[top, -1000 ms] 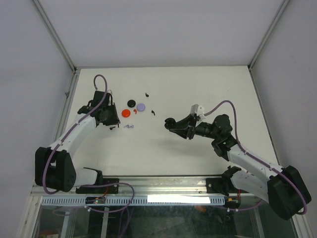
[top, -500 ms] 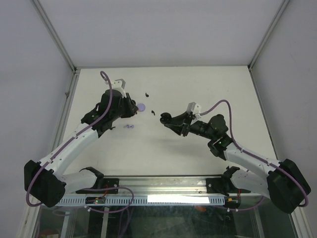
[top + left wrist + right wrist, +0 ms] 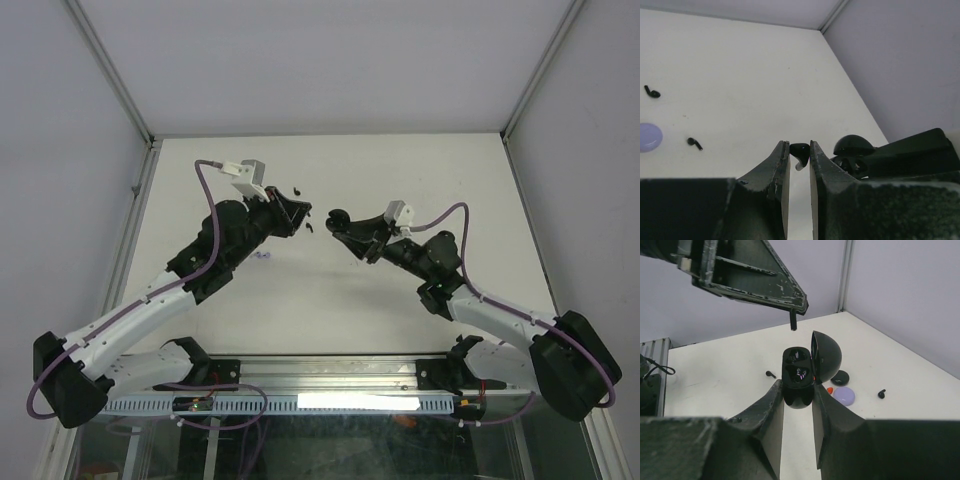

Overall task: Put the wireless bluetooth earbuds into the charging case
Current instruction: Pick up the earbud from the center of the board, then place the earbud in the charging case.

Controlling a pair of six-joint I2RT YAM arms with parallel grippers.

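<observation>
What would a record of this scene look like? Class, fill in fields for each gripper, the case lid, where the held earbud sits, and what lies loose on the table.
left gripper: shut on black earbud
right gripper: shut on black charging case
lid: open, tipped back
held earbud position: just above the open case, not inserted
loose on table: pale purple round case, black round item, red earbud, loose black earbuds
</observation>
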